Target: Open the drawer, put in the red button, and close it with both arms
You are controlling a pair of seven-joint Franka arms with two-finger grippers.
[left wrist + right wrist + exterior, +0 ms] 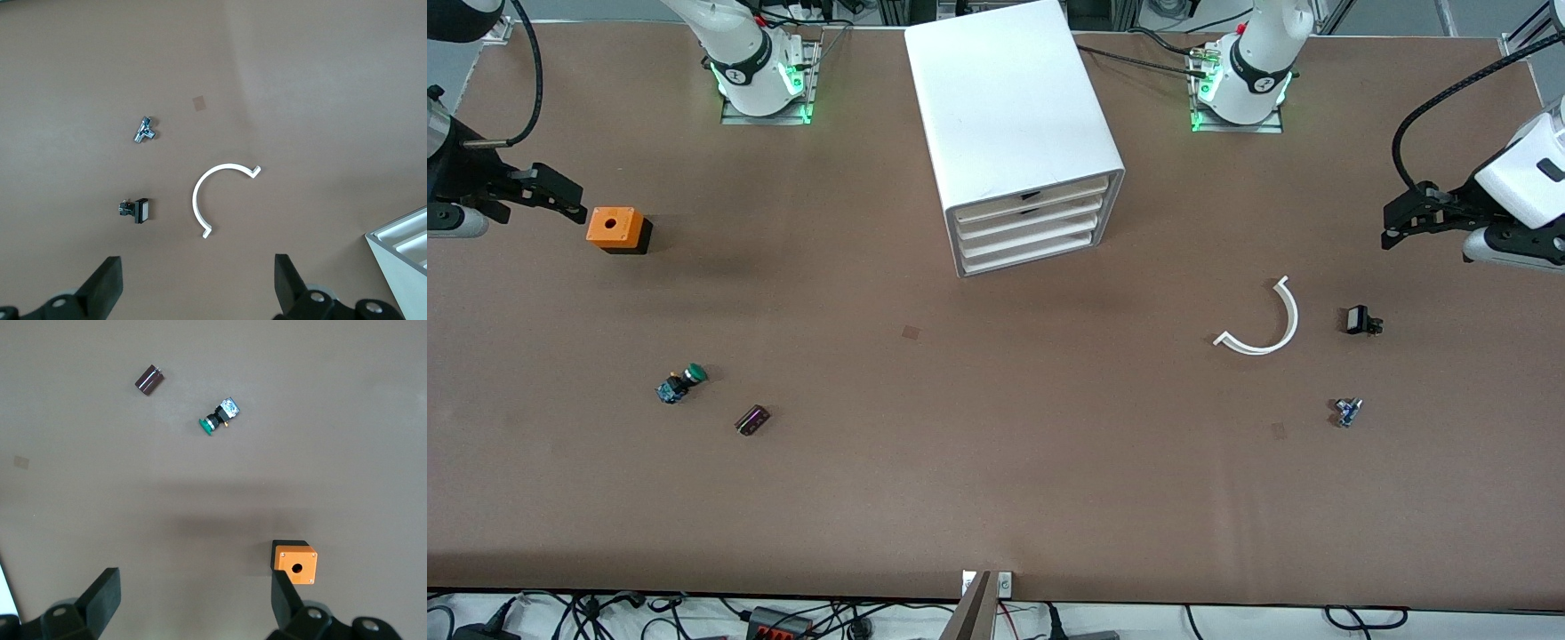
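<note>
The white cabinet [1014, 107] stands mid-table near the arms' bases, and its corner shows in the left wrist view [400, 250]. Its four tray drawers [1032, 222] all sit pushed in. The red button is not in view. My left gripper [1389, 227] is open and empty over bare table at the left arm's end, its fingers wide apart in the left wrist view [197, 287]. My right gripper [574, 203] is open and empty over the table at the right arm's end, beside the orange box [616, 229]; it also shows in the right wrist view [193, 600].
A green-capped switch [682, 382] [217, 420] and a small dark block [752, 420] [149, 380] lie toward the right arm's end. A white curved strip [1263, 324] [213, 193], a black part [1359, 320] [137, 210] and a small metal part [1347, 411] [143, 130] lie toward the left arm's end. The orange box [294, 564] is next to the right fingers.
</note>
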